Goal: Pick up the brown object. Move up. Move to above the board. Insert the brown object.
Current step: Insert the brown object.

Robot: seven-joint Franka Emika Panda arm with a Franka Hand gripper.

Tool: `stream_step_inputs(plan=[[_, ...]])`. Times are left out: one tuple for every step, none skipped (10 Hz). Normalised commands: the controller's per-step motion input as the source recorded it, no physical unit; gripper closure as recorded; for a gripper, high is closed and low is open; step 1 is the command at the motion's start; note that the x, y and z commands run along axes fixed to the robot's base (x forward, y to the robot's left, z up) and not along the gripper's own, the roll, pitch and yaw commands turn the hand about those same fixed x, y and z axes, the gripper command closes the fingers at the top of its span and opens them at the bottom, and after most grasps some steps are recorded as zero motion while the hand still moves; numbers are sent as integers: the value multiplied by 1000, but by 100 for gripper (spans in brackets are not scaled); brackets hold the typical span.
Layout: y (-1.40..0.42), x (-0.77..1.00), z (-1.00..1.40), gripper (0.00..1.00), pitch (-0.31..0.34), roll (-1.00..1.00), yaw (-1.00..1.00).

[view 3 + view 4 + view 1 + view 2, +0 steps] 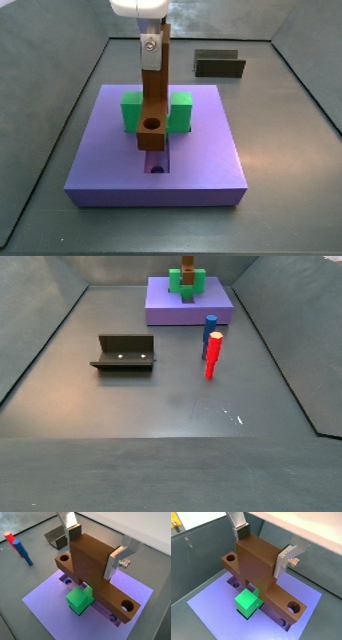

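Note:
The brown object [90, 562] stands upright over the purple board [47, 597], and its cross-piece with round holes lies along the board's slot beside the green block [79, 598]. My gripper [93, 549] is above the board with its fingers on either side of the upright bar, shut on it; it also shows in the wrist view [261, 549]. In a side view the brown object [154, 95] hangs just above the slot of the board [201, 150], next to the green block [134, 112], under my gripper [152, 45].
The fixture [124, 353] stands on the grey floor away from the board [187, 308]. A red peg [211, 356] and a blue peg [210, 331] stand upright near the board's corner. Grey walls enclose the floor.

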Motion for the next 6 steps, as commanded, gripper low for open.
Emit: stream_step_inputs(plan=[[143,0,-54,100,0,0,0],[100,0,-54,100,0,0,0],[29,0,-66,100,0,-6,29],[0,0,-111,100,0,-3,40],[-69,117,-140,100,0,-9,46],[-51,180,-211,100,-7,0,94]])
